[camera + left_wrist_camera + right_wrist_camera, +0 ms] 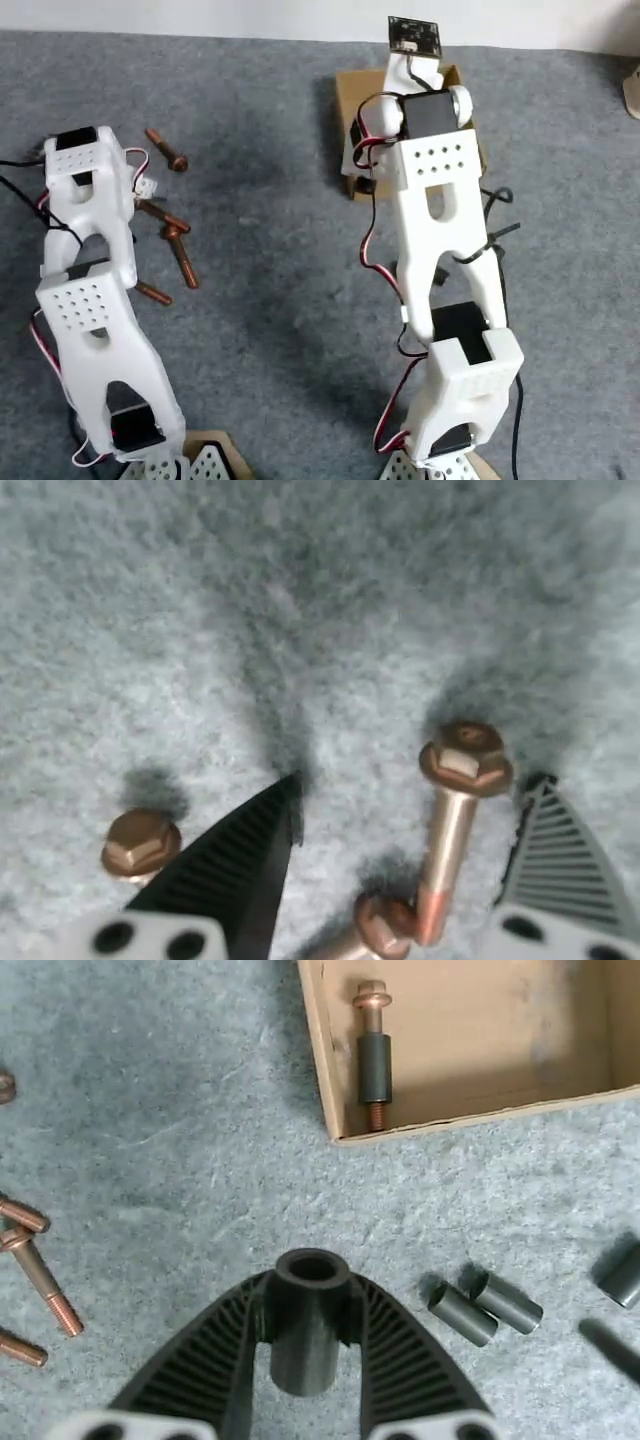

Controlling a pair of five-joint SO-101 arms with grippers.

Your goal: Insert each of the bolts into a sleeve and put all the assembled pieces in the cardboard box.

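Clamping an upright dark sleeve, the right gripper is hovering beside the cardboard box; the left gripper is gaping wide, straddling a copper bolt on the carpet.

high: cardboard box mostly behind right arm, contents unseen | bolt pile partly under left arm | left wrist: lone bolt shank behind left gripper, nearest bolt cut by edge | right wrist: one sleeve and a bolt head cut off at edges, cardboard box far side out of frame
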